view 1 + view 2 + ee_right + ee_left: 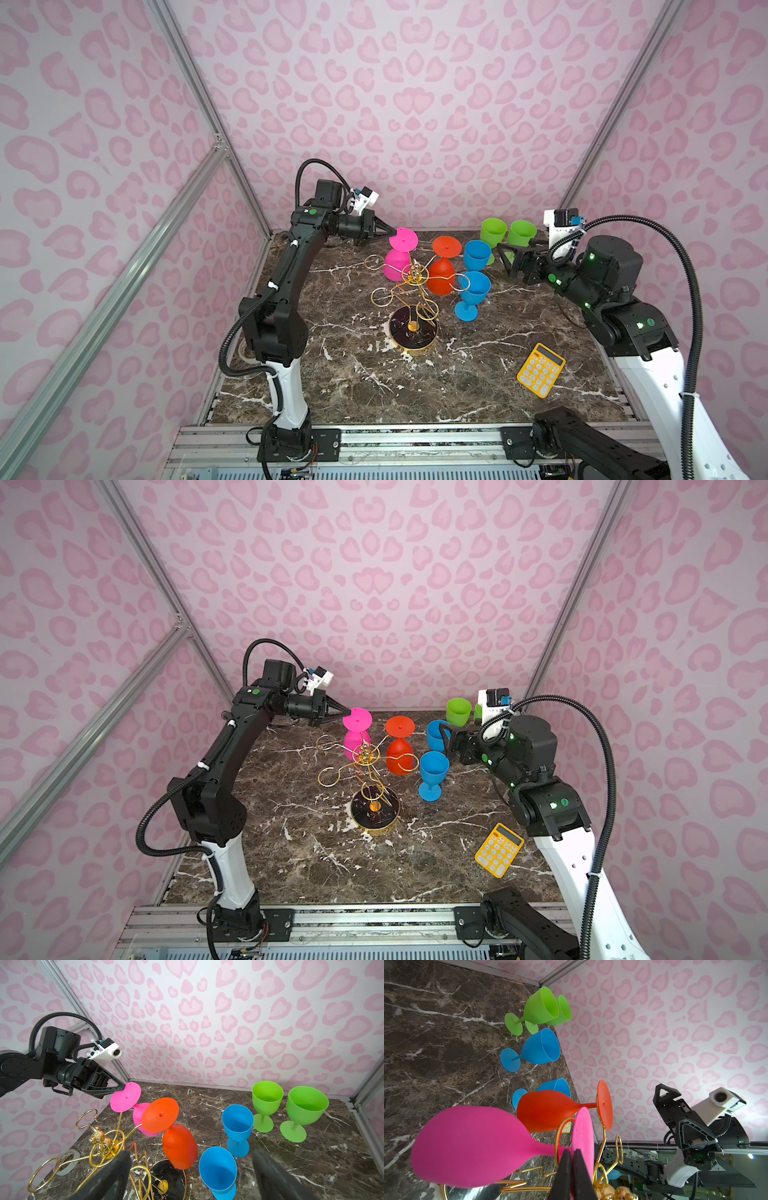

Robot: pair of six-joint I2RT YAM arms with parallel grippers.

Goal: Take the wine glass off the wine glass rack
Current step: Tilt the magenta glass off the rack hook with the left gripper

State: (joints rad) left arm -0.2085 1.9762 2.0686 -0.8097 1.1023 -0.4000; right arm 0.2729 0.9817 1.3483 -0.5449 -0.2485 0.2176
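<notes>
A yellow calculator [541,370] lies near right, and in mid-table stands the wine glass rack [401,328]. On its far arms a pink wine glass [397,264] and, to its right, a red glass [441,276] hang upside down. Right of the rack, beside two upright blue glasses [473,291], the right gripper [504,261] hovers with jaws spread wide and empty. Farther back, the left gripper [393,230] is pinched tight on the rim of the pink glass's foot, with two green glasses [493,232] at far right.
</notes>
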